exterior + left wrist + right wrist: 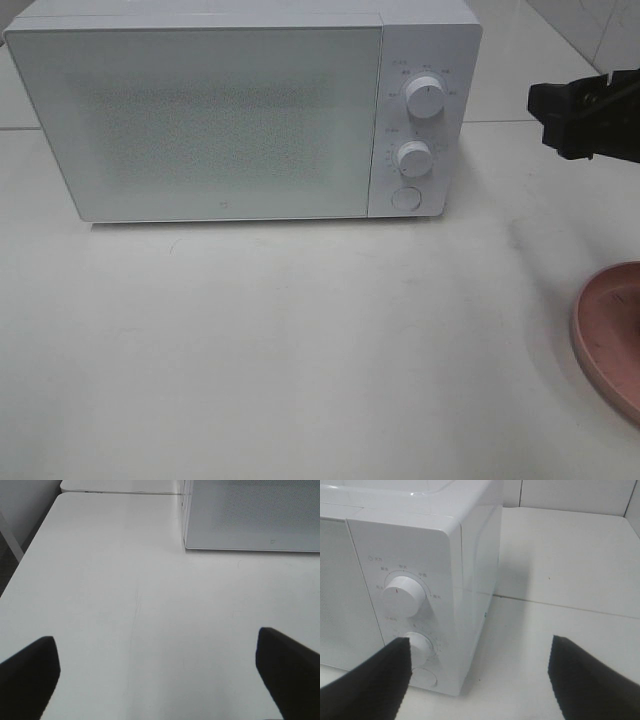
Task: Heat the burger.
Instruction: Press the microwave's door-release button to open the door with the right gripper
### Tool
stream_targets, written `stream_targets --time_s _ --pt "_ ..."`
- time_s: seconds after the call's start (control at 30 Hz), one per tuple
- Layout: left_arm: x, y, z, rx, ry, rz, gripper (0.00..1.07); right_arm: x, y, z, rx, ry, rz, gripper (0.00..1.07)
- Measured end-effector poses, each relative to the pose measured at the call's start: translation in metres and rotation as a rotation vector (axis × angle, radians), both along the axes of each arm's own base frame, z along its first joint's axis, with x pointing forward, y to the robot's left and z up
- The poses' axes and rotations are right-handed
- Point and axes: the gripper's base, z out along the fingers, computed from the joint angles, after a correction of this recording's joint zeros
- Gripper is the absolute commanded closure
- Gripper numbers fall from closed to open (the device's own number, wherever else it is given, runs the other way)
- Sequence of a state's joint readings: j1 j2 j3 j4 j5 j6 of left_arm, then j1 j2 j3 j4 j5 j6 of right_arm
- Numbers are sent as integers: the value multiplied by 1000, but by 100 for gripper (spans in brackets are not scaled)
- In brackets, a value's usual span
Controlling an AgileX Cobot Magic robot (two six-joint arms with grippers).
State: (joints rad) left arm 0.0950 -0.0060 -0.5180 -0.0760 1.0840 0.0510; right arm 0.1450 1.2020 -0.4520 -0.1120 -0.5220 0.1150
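A closed white microwave (200,120) stood on a table (300,350). The left gripper (156,650) and the right gripper (480,650), near the dials (402,595), were both spread open, holding nothing. The burger was out of view, not on the visible part of the pink plate (600,300). Probably light, soft and stacked, it would need a gentle grip across the sides.
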Motion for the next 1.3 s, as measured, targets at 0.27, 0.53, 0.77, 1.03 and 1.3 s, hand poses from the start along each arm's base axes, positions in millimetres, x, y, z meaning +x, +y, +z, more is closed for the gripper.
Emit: stream_targets --time_s 0.27,0.53,0.77,1.03,1.3 --pt "0 0 0 0 0 0 7 3 -3 -32 86 -82 -87 31" --pt "0 0 0 0 0 0 7 -1 15 -55 60 -90 -160 31" --pt "0 0 0 0 0 0 7 -5 34 -69 53 -83 -214 31" --pt "0 0 0 0 0 0 7 -12 56 -87 16 -38 -169 31" --pt "0 0 0 0 0 0 7 -22 71 -100 5 16 -163 31"
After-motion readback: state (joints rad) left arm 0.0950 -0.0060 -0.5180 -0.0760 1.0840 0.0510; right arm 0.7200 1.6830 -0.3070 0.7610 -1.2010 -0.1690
